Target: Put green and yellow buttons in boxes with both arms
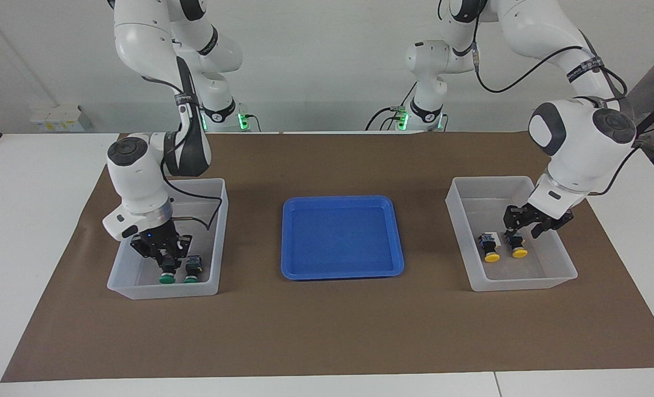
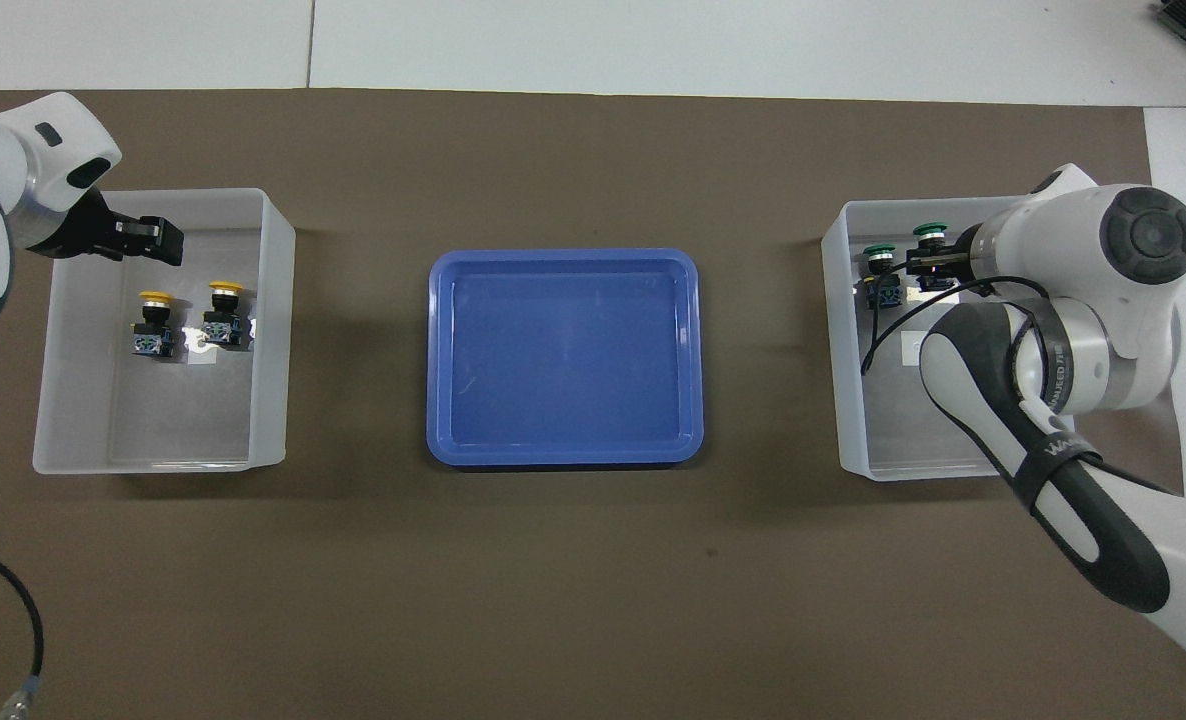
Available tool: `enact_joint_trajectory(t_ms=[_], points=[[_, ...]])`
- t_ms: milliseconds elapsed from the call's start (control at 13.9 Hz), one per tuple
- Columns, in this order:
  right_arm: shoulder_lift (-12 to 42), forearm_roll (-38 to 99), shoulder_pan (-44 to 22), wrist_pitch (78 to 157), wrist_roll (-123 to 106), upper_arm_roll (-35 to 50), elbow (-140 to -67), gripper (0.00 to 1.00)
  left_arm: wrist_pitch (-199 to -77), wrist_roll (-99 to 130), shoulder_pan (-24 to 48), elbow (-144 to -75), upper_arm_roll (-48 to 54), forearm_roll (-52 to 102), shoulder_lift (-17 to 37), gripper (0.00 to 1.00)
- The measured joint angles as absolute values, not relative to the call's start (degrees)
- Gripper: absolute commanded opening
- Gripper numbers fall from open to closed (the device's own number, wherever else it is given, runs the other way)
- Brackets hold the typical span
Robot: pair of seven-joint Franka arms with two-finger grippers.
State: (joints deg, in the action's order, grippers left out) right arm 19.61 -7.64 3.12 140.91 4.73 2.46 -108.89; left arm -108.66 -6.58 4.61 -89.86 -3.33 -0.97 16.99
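Observation:
Two yellow buttons (image 1: 491,256) (image 1: 520,252) lie side by side in the box (image 1: 458,237) at the left arm's end; they also show in the overhead view (image 2: 156,298) (image 2: 225,290). My left gripper (image 1: 528,227) (image 2: 158,240) hangs open and empty just above them. Two green buttons (image 1: 166,278) (image 1: 191,277) are in the box (image 1: 219,220) at the right arm's end. My right gripper (image 1: 164,259) (image 2: 931,262) is low in that box, shut on one green button (image 2: 930,230), beside the other (image 2: 878,252).
A shallow blue tray (image 1: 342,199) (image 2: 563,258) with nothing in it sits between the two boxes on the brown mat (image 1: 327,331). White table shows around the mat. A cable loops from the right arm's wrist into its box.

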Motion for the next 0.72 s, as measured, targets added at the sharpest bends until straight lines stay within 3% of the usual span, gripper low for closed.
enact_joint_trajectory(t_ms=[215,287,358,430,645,717], points=[[20.73,-7.64,3.21,141.93,4.69,2.48,-109.36,0.02,-99.13,-5.24,6.33,-84.28,-3.13,-1.55,16.81,0.63],[21.25,-7.64,3.21,142.43,4.69,2.48,-109.45,0.24,-96.46,-5.24,6.34,-83.03,-3.06,-1.56,16.63,0.63],[21.65,-7.64,3.21,142.68,4.69,2.48,-109.45,0.61,-94.78,-5.24,6.33,-82.34,-3.07,-1.56,16.42,0.63],[21.87,-7.64,3.21,142.77,4.69,2.49,-109.45,0.89,-93.67,-5.24,6.34,-81.85,-3.05,-1.56,15.84,0.64],[21.87,-7.64,3.21,142.79,4.67,2.55,-109.31,1.0,-90.52,-5.24,6.34,-81.45,-3.04,-1.56,12.19,0.69],[21.77,-7.64,3.17,142.79,4.67,2.64,-109.18,1.0,-89.71,-5.27,6.34,-81.46,-3.04,-1.55,10.94,0.78]])
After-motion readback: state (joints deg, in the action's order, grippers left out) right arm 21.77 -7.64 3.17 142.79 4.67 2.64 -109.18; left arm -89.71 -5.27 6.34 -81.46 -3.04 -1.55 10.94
